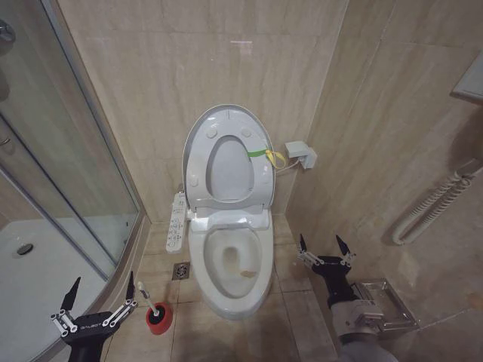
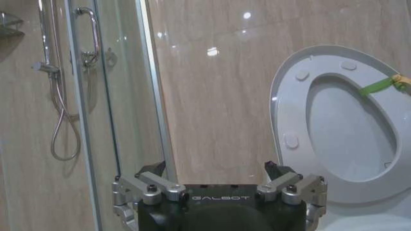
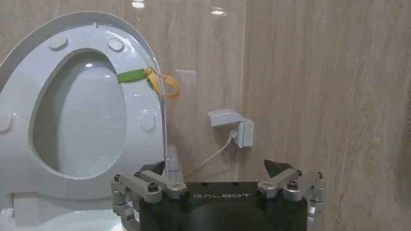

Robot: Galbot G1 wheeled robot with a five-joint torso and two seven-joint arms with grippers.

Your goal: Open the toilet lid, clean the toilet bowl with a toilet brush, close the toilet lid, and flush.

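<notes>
The toilet lid (image 1: 230, 170) stands raised against the back wall, with the seat ring (image 1: 198, 162) up in front of it and a green-yellow band (image 1: 260, 153) on its right edge. Below them the toilet bowl (image 1: 235, 265) lies uncovered, brownish stains inside. The toilet brush (image 1: 152, 304) leans in its red cup (image 1: 158, 317) on the floor left of the bowl. My left gripper (image 1: 103, 283) hangs open just left of the brush. Right of the bowl, my right gripper (image 1: 321, 243) is open too. Both wrist views show the lid (image 2: 350, 130) (image 3: 77, 120) ahead of open grippers (image 2: 215, 168) (image 3: 215, 168).
A glass shower enclosure (image 1: 68, 166) and its white tray (image 1: 30, 279) fill the left. A white button panel (image 1: 177, 219) hangs beside the toilet, above a floor drain (image 1: 181, 270). A wall box (image 1: 302, 154), a white coiled cord and a metal holder (image 1: 381, 302) line the right wall.
</notes>
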